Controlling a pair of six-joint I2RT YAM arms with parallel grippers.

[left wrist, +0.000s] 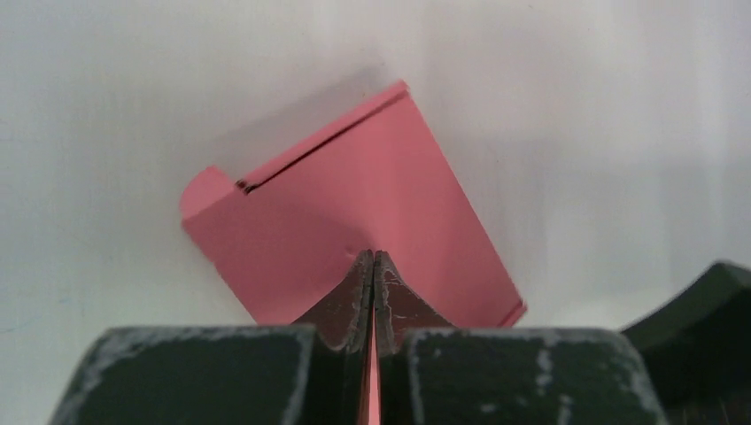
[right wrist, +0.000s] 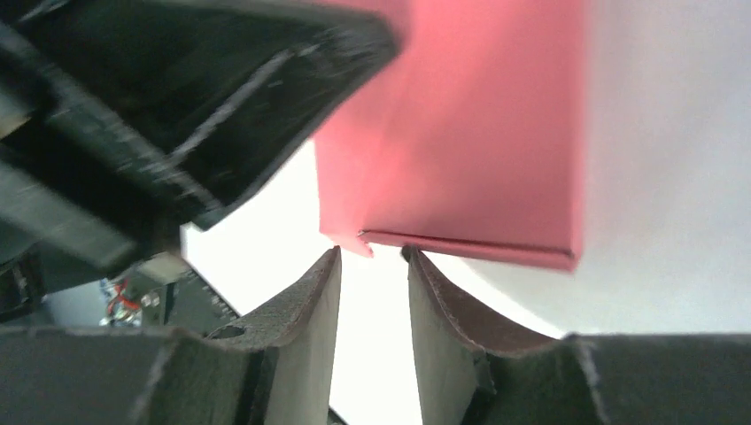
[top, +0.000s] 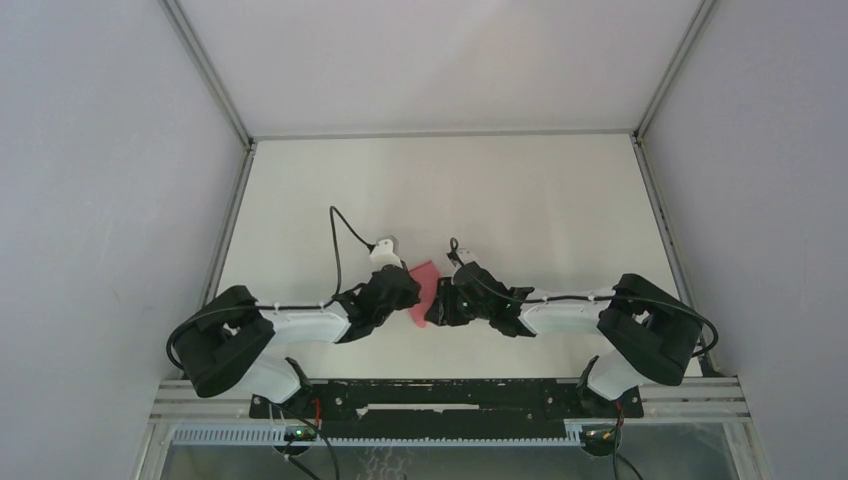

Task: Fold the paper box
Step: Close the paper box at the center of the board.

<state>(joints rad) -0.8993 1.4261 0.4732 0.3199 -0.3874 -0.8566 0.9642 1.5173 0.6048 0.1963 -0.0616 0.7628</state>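
The paper box (top: 423, 292) is a pink cardboard piece, held between the two arms near the table's middle front. My left gripper (left wrist: 373, 257) is shut on the paper box (left wrist: 354, 212), pinching a panel edge between its fingers. A flap with a rounded tab lies folded over at the box's far left. My right gripper (right wrist: 372, 255) stands open just below the folded lower edge of the paper box (right wrist: 469, 133), fingertips close to a small corner tab, nothing between them. The left gripper's black body (right wrist: 177, 106) fills the upper left of the right wrist view.
The white table (top: 520, 200) extends behind and to both sides of the arms. Grey walls and metal frame rails (top: 230, 230) bound it left, right and back. A black base rail (top: 440, 395) runs along the near edge.
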